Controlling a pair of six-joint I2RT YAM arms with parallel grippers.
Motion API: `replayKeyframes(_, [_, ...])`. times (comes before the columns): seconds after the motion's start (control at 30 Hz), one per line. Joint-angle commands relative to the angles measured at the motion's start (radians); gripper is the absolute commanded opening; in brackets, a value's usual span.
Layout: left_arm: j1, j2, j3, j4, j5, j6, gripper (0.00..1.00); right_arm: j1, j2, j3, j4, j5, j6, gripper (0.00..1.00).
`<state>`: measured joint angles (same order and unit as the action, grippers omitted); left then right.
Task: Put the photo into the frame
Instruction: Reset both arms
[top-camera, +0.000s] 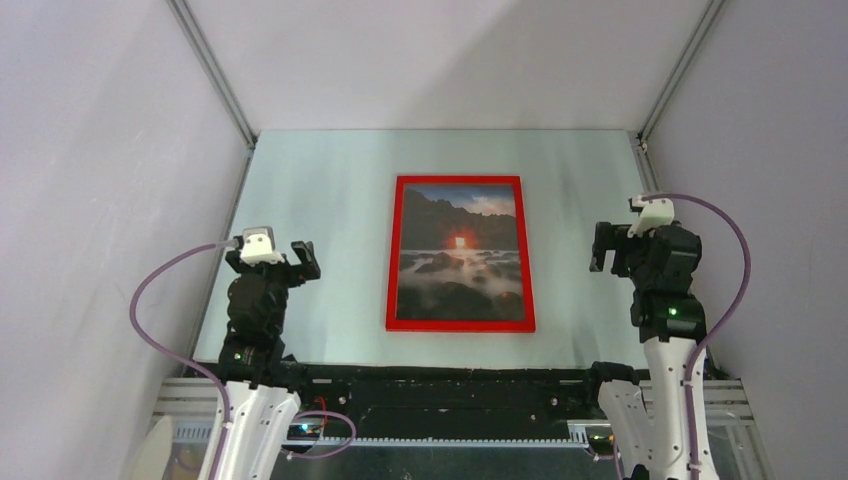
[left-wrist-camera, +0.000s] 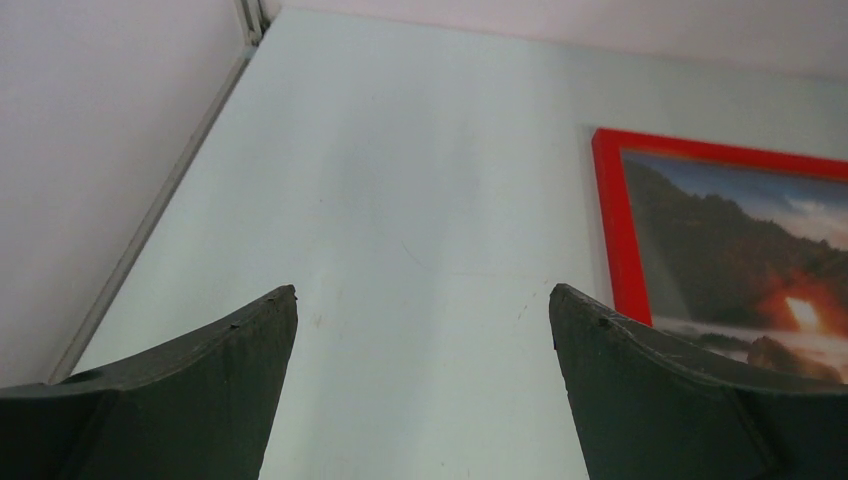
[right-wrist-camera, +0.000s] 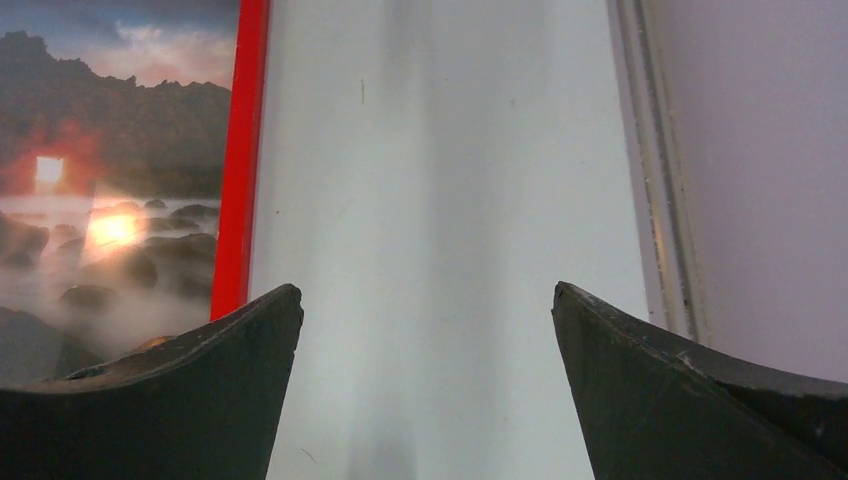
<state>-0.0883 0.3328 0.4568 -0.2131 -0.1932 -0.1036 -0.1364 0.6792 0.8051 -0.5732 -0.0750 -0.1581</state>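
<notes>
Although the photo (top-camera: 460, 250) lies inside the frame (top-camera: 460, 325) at mid-tabletop (top-camera: 320, 180), flanked by the left gripper (left-wrist-camera: 423, 300) and right gripper (right-wrist-camera: 427, 290), both spread apart and empty, a low arm sweep could knock it askew.

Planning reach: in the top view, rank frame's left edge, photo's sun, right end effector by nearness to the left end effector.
From the left end effector:
1. frame's left edge, just to its right.
2. photo's sun, table centre.
3. right end effector, far right.
</notes>
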Motion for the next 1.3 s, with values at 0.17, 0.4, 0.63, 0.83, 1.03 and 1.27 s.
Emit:
replayKeyframes(0.17, [0.019, 0.017, -0.02, 0.038, 0.034, 0.068, 1.0, 0.008, -0.04, -0.026, 0.054, 0.098, -0.052, 1.0])
replayKeyframes(0.4, [0.033, 0.005, -0.031, 0.038, 0.057, 0.082, 1.0, 0.038, -0.031, -0.027, 0.057, 0.146, -0.061, 0.99])
replayKeyframes(0.63, [0.035, 0.002, -0.038, 0.038, 0.075, 0.087, 1.0, 0.041, -0.033, -0.029, 0.046, 0.129, -0.069, 0.99])
replayKeyframes(0.83, [0.038, -0.005, -0.042, 0.037, 0.084, 0.094, 1.0, 0.042, -0.027, -0.033, 0.049, 0.13, -0.069, 0.99])
replayKeyframes(1.03, [0.042, -0.011, -0.044, 0.034, 0.096, 0.094, 0.99, 0.042, -0.029, -0.032, 0.04, 0.114, -0.074, 1.0])
replayKeyframes(1.27, [0.042, -0.008, -0.046, 0.033, 0.101, 0.099, 1.0, 0.041, -0.026, -0.032, 0.043, 0.122, -0.075, 1.0])
